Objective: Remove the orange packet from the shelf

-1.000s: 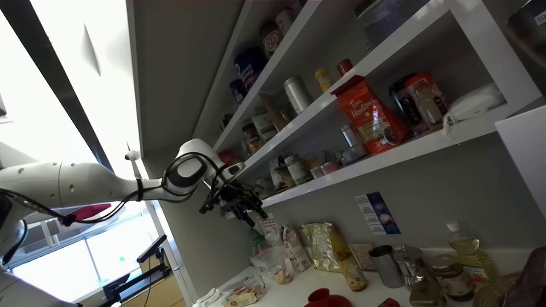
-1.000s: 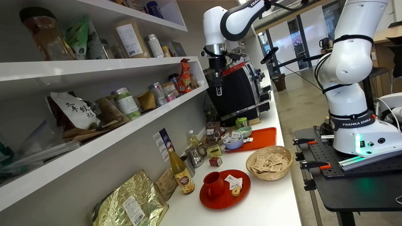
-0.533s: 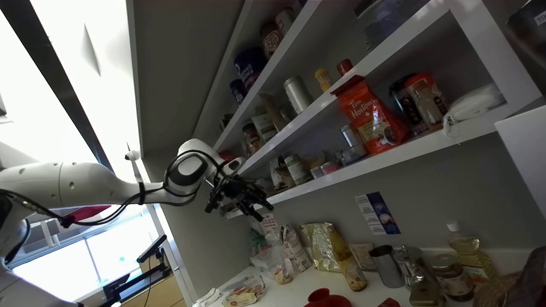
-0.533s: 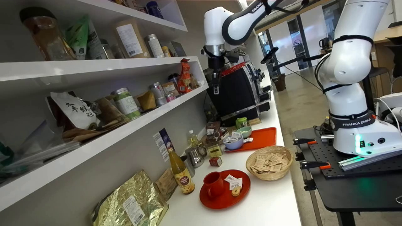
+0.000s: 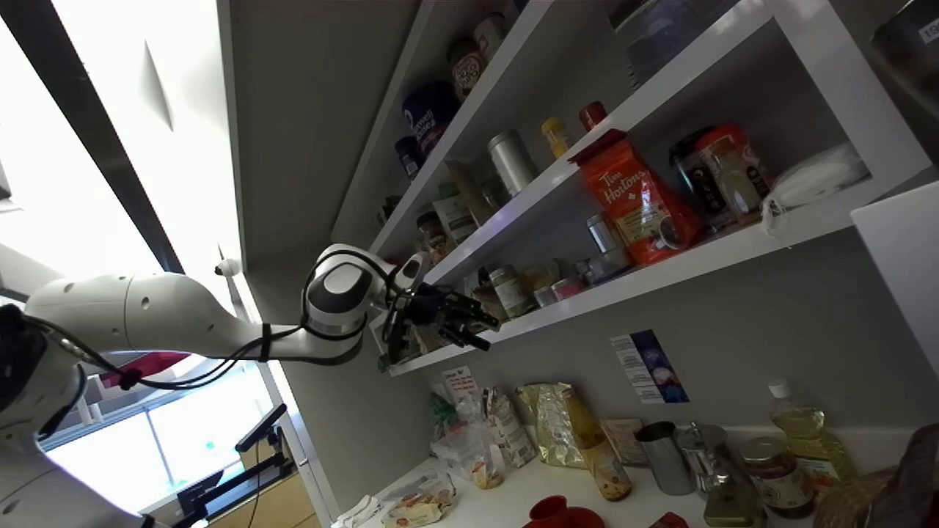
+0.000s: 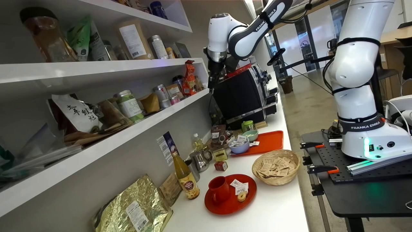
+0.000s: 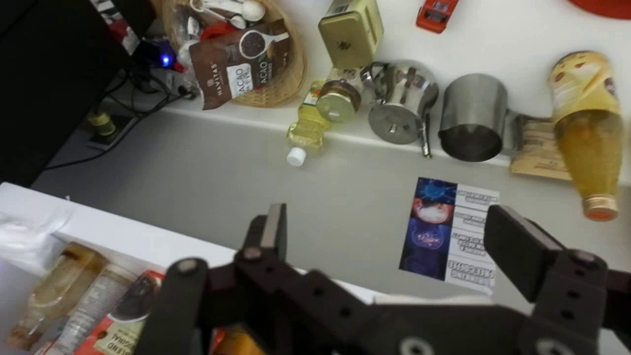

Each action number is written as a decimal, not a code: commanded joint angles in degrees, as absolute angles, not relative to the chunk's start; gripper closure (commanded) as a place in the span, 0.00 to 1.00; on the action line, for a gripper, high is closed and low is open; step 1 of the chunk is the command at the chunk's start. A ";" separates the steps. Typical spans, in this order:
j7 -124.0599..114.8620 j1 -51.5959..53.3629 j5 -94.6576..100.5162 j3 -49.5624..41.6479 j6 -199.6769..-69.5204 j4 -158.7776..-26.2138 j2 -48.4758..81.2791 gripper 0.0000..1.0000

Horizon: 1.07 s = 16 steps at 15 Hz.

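The tool [image 7: 388,224] gapes wide, with nothing in its grip. In an exterior view the orange packet [image 5: 637,202] stands on the shelf [image 5: 741,246] at the tool's two o'clock (well apart, untouched). Nothing is removed yet; I judge the reach, grasp and withdrawal all remain.

Orange packet [image 5: 638,198] on shelf [image 5: 748,242], well apart from end effector [image 5: 490,334].
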<state>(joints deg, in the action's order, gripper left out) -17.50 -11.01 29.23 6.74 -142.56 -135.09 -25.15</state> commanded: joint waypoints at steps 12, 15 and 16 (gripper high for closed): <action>-63.19 -18.92 70.24 10.66 -145.15 -109.54 -2.28 0.00; -67.94 -18.52 73.30 10.26 -144.29 -105.58 0.56 0.00; -69.16 -18.49 74.11 10.10 -144.00 -104.37 1.20 0.00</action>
